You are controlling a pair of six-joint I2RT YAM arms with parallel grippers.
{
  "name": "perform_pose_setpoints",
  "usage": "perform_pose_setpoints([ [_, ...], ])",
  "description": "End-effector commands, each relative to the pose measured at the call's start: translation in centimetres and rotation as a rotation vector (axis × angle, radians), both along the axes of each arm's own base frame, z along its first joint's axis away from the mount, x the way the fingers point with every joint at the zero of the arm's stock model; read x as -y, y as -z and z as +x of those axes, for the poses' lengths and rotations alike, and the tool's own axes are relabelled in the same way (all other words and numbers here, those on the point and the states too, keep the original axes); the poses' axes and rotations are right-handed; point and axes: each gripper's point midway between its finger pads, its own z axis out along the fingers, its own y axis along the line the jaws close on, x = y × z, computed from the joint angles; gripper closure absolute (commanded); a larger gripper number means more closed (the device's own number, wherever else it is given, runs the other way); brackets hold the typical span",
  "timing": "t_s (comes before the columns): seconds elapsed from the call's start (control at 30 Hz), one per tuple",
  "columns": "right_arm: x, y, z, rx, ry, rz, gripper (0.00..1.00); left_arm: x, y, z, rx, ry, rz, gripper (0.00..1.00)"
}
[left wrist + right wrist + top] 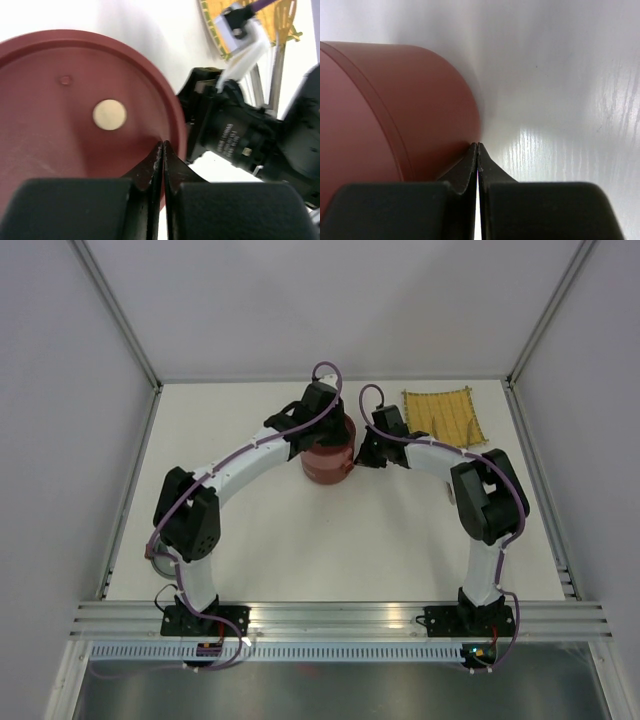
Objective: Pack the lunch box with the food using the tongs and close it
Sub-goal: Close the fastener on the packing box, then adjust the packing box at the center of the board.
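Note:
The dark-red lunch box (327, 468) stands stacked at mid-table with its flat red lid (60, 125) on top, a pale knob (109, 114) at the lid's centre. My left gripper (163, 143) hovers shut over the lid's right rim, holding nothing. The right gripper (477, 145) is shut too, its tips at the box's round side wall (395, 110) low near the table; touching or just short, I cannot tell. In the top view the left gripper (320, 435) covers the box top and the right gripper (362, 458) sits just right of it. The food is out of view; the tongs lie partly on the yellow mat.
A yellow woven mat (444, 416) lies at the back right, also showing in the left wrist view behind the right arm's wrist (235, 140). White walls enclose the table on three sides.

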Motion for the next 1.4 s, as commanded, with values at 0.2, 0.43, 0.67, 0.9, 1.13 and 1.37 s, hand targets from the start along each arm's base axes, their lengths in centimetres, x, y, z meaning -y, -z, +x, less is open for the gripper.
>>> perform_pose_setpoints([
  [0.2,2.0,-5.7,1.1,0.091,0.01,-0.095,1.0,-10.3,-3.2,2.4,-0.048,-0.114,0.144,0.86],
  [0.43,4.2,-7.4,-0.9,0.069,0.01,-0.154,0.99,-17.0,-8.2,8.3,0.069,-0.211,0.128,0.76],
  [0.67,3.7,-7.9,-2.1,0.055,0.011,-0.134,1.0,-18.4,-3.4,12.3,0.051,-0.191,0.23,0.78],
  [0.9,0.8,-6.2,-3.9,-0.017,-0.018,-0.135,0.99,-14.8,0.4,13.0,0.021,-0.08,0.216,0.8],
  [1.13,-1.8,-4.4,-2.7,-0.043,-0.052,-0.141,0.99,-11.5,-0.1,10.8,0.045,0.01,0.244,0.81],
  [1.37,-2.8,-3.7,0.5,-0.016,-0.097,-0.209,1.0,-9.3,1.6,5.0,-0.013,0.036,0.28,0.83],
])
